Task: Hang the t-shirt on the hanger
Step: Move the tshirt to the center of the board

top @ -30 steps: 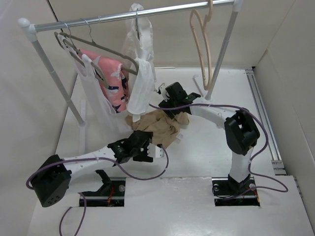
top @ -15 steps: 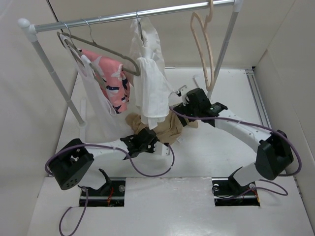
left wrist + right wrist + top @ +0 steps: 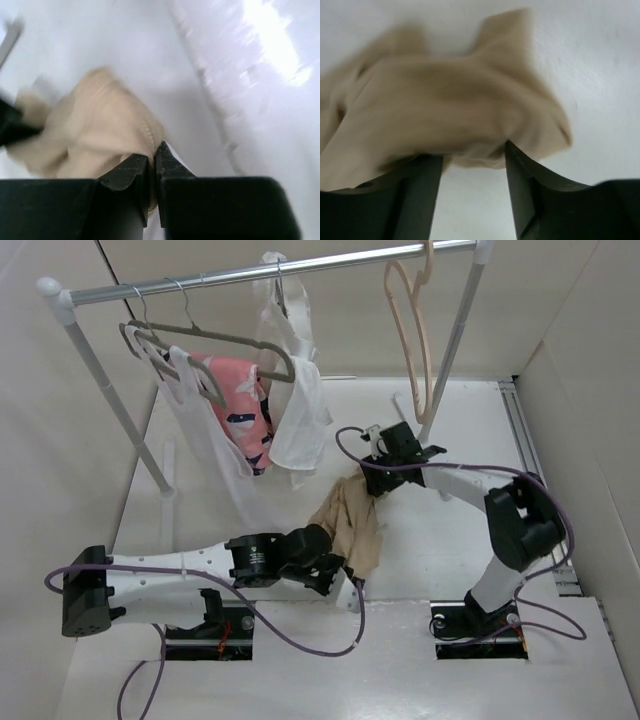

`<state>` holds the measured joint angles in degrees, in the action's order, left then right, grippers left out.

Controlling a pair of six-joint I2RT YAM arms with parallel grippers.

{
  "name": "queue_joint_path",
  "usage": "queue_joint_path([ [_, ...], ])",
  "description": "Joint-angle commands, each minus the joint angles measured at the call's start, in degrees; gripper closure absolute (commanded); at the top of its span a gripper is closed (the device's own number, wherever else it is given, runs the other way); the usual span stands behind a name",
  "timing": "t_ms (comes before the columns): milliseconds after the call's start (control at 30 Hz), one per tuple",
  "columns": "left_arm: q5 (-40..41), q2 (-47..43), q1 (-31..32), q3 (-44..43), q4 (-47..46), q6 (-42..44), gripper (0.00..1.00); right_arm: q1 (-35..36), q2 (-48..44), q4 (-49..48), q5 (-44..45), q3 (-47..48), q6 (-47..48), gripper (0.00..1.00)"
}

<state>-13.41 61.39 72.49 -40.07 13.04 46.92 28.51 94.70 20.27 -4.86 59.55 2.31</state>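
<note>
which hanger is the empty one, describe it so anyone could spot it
Follow the metal clothes rail to its right end, beside the right upright. The hanger hangs there alone: pale peach plastic, a rounded loop, bare, unlike the grey hangers carrying garments at left.

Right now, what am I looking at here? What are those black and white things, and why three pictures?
They are two robot arms bolted to a table. The overhead picture shows everything; the other two come from cameras on each wrist. The left gripper is pinched shut on a tan t-shirt, clearest in its own wrist picture. The right gripper is still closing on the shirt's other end; its fingers look spread with cloth between them. Behind stands a clothes rail with a bare peach hanger, a white garment and a pink garment.
</note>
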Motion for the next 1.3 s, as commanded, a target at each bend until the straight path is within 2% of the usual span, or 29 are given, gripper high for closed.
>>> queue_joint_path([
  [0,-13.4,0.8,2.3,-2.8,0.4,-7.0,0.93,-0.3,6.4,-5.9,-7.7,9.5,2.2,0.44],
  [67,-15.3,1.5,2.3,-3.3,-0.1,-7.0,0.55,1.9,10.5,-6.4,-8.6,15.0,2.7,0.52],
  [100,-15.9,2.2,2.3,-3.3,-0.1,-7.0,0.41,2.7,11.1,-5.9,-8.6,16.4,2.7,0.52],
  [133,-15.9,2.2,2.3,-3.3,-0.1,-6.5,0.16,3.5,11.1,-5.9,-7.9,17.3,3.2,0.48],
  [200,-14.7,1.6,2.3,-3.3,3.0,-5.2,0.07,5.4,11.1,-5.9,-6.8,17.9,4.0,0.37],
  [267,-9.9,0.0,2.3,-2.3,7.1,-3.7,0.0,6.1,11.1,-4.5,-5.2,17.9,5.4,0.29],
  [500,-2.4,-8.3,-3.2,2.6,10.9,-1.7,0.0,7.7,3.6,-0.1,2.7,13.1,6.0,0.15],
  [633,0.7,-11.6,-3.8,4.7,6.4,-6.8,0.0,9.5,-4.3,2.0,4.8,8.3,3.7,0.13],
  [733,4.0,-11.6,-3.8,3.3,1.2,-15.3,0.0,11.2,-8.4,4.8,6.3,4.9,2.4,0.12],
  [933,18.0,-16.4,-3.8,3.2,-10.5,-29.2,0.0,20.3,-17.3,13.0,12.6,-3.2,0.0,0.08],
  [1033,18.7,-19.4,-3.8,5.1,-12.4,-31.3,0.0,28.4,-24.8,17.9,13.8,-4.3,-1.8,0.07],
  [1133,18.1,-20.4,-3.8,5.6,-11.9,-31.8,0.0,31.8,-29.6,22.4,13.8,-3.2,-1.8,0.05],
  [1233,19.6,-21.7,-3.8,6.8,-11.9,-32.8,0.0,34.1,-36.1,29.1,6.7,-0.1,-1.2,0.05],
  [1267,20.4,-22.2,-3.8,6.8,-12.6,-32.9,0.0,34.8,-37.9,30.5,4.7,1.2,-1.2,0.0],
])
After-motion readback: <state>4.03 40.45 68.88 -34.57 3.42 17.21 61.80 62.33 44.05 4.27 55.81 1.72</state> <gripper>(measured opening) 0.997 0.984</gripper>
